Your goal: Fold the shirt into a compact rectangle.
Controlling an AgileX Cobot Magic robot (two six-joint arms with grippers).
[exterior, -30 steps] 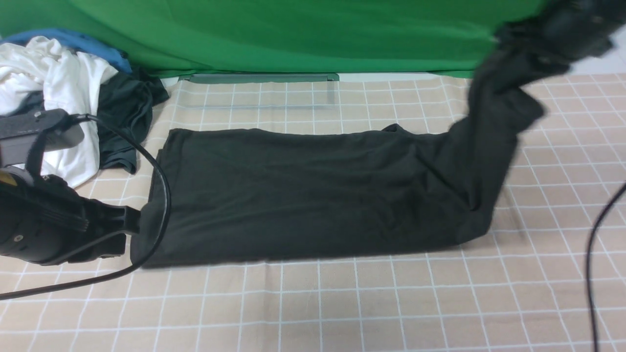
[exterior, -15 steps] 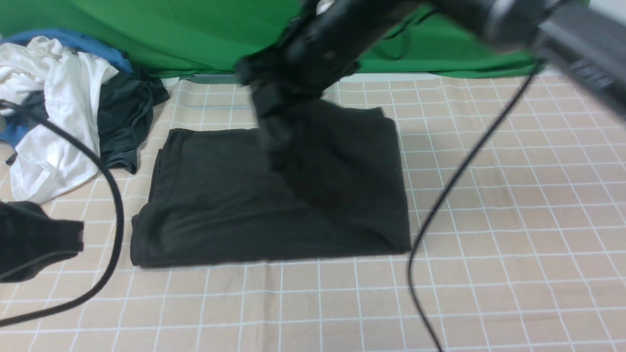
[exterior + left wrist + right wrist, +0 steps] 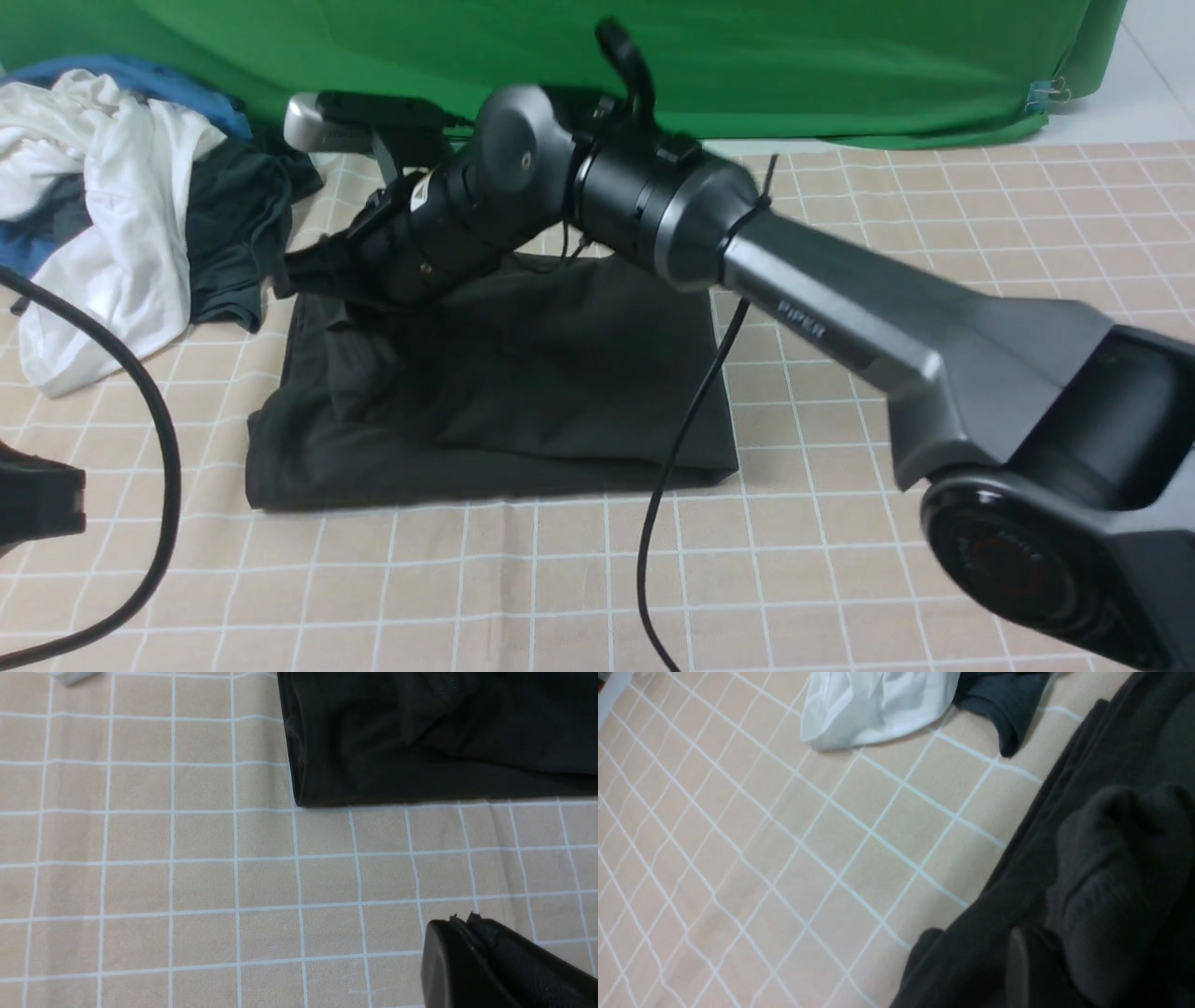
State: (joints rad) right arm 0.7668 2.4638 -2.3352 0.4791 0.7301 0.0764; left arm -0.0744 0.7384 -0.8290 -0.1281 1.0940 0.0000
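Shirt (image 3: 523,401), black, lies in the middle of the checked tablecloth (image 3: 840,579) as a wide, rough rectangle; its top layer is folded across toward the robot's left and sits rumpled there, short of the lower layer's left edge and skewed against it; the right and near edges look fairly straight. Your right gripper (image 3: 308,271) is stretched across the shirt to its far left corner, low over the fabric; in the right wrist view a bunch of black fabric humps over one finger (image 3: 1020,966), and these frames do not show whether the jaws pinch that fabric or stand apart around it. Your left gripper (image 3: 472,956) hangs over bare tablecloth near the shirt's near left corner, apart from it, fingers pressed together on nothing. By the look of it, the step in hand is the crosswise fold, at the point of laying the folded end down. Your next move likely calls for a clean let-go and a lift straight off the fabric, so the top layer is not dragged along; then the left end wants squaring. Just beyond that far left corner sits a pile of other clothes (image 3: 103,187), close enough to snag; a cable (image 3: 686,429) dangles from the right arm across the shirt's right edge.
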